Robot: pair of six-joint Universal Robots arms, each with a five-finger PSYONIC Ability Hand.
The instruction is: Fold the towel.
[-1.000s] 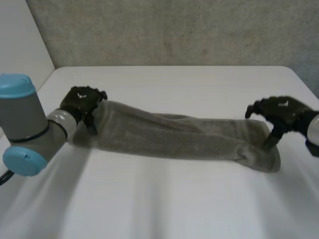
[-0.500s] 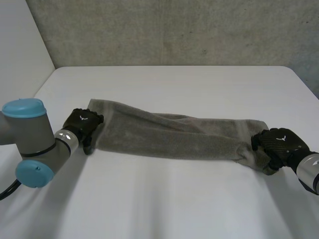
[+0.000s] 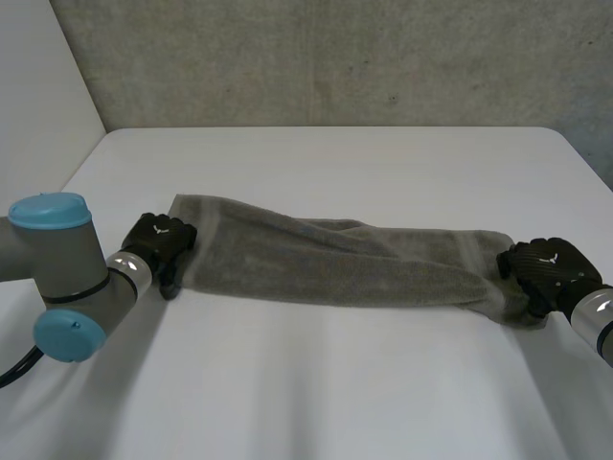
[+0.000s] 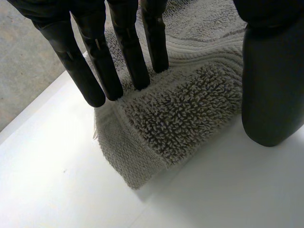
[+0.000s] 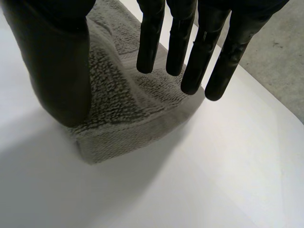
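The towel (image 3: 335,264) lies as a long folded band across the worktop (image 3: 316,383), running from 9 o'clock to 3 o'clock. The left hand (image 3: 158,240) sits at its 9 o'clock end, spread wide: straight fingers (image 4: 128,52) touch the towel, and the thumb (image 4: 270,85) stands just beside it. The right hand (image 3: 548,268) is at the 3 o'clock end, likewise wide, its straight fingertips (image 5: 175,42) over the towel.
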